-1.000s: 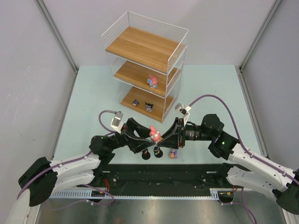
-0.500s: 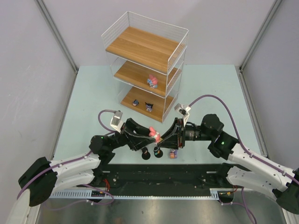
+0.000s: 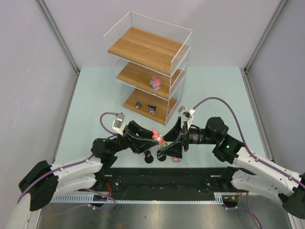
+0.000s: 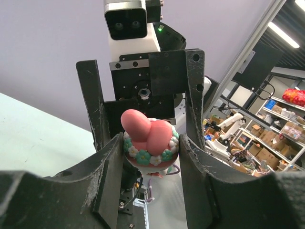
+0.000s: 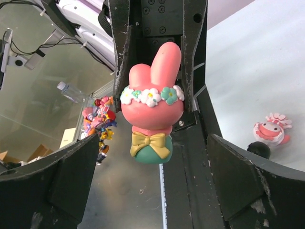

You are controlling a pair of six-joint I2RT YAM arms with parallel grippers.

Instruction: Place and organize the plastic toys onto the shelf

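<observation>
no readable text or labels anywhere

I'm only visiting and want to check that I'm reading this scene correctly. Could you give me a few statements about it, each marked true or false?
1. The pink bunny toy is gripped by the left arm's fingers. True.
2. The right arm's fingers are clamped on that bunny too. False: they are spread wide and do not touch it.
3. The top board of the shelf carries toys. False: it is bare.
4. A pink-and-white toy stands on the middle board. True.
5. A small dark toy sits on the bottom board. True.
</observation>
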